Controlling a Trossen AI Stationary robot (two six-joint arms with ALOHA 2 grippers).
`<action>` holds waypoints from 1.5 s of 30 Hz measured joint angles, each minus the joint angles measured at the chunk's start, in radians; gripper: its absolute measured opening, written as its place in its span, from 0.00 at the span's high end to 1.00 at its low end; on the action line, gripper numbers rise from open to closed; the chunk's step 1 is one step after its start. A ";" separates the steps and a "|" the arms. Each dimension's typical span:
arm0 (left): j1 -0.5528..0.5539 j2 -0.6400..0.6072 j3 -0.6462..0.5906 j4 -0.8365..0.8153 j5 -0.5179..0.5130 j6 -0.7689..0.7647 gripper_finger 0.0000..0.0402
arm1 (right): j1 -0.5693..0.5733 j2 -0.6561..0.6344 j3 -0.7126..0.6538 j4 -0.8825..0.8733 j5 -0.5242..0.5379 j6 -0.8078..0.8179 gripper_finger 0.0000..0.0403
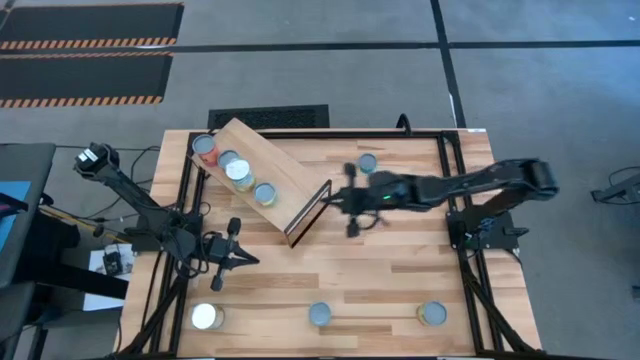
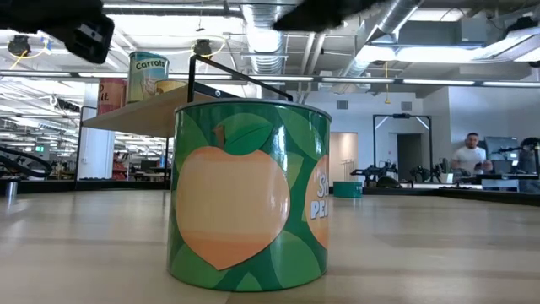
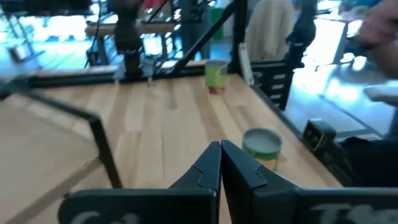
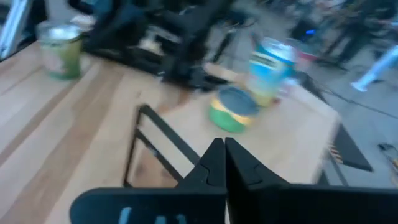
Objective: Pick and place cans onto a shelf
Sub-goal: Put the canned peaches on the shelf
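The shelf [image 1: 290, 175] is a light wood board lying slantwise at the table's far left, raised on a dark frame [image 1: 310, 215]. Several cans stand on it in a row, among them one with a white lid [image 1: 238, 172]; the low view shows a carrot can [image 2: 148, 76] up there. Loose cans stand on the table: one at the far middle [image 1: 367, 163] and three along the near edge [image 1: 207, 316], [image 1: 319, 314], [image 1: 432, 314]. My right gripper [image 1: 340, 198] [image 4: 221, 149] hangs shut and empty just right of the shelf's dark end. My left gripper [image 1: 245, 258] [image 3: 221, 152] is shut and empty at the left.
A big green peach can [image 2: 249, 194] fills the low view's foreground. Black frame rails [image 1: 455, 190] run along the table's sides. Bare planks [image 1: 400, 260] lie between the shelf and the near-edge cans. A person [image 2: 468, 156] stands far off in the room.
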 joint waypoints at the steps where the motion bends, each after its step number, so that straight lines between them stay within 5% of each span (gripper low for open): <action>1: 0.013 0.000 0.000 0.021 0.032 0.022 1.00 | -0.015 -0.049 -0.063 0.035 0.004 0.015 0.98; 7: 0.115 -0.069 0.000 0.053 0.230 0.129 1.00 | -0.130 -0.235 -0.323 0.111 0.008 0.123 0.96; 15: 0.282 -0.273 0.000 -0.077 0.397 0.150 1.00 | -0.245 -0.293 -0.465 0.112 -0.005 0.146 0.96; 21: 0.313 -0.380 0.000 -0.210 0.468 0.161 1.00 | -0.150 -0.287 -0.469 0.101 -0.048 0.139 0.96; 24: 0.294 -0.375 0.000 -0.203 0.483 0.149 1.00 | -0.063 -0.286 -0.470 0.089 0.012 0.129 0.96; 31: 0.194 -0.161 0.011 -0.046 0.449 0.183 1.00 | 0.075 -0.282 -0.469 0.096 0.081 0.126 0.96; 36: 0.116 0.073 0.128 -0.033 0.371 0.193 1.00 | 0.086 -0.282 -0.469 0.097 0.083 0.152 0.96; 45: 0.027 0.390 0.476 -0.304 0.338 0.185 1.00 | 0.085 -0.282 -0.469 0.132 0.086 0.164 0.95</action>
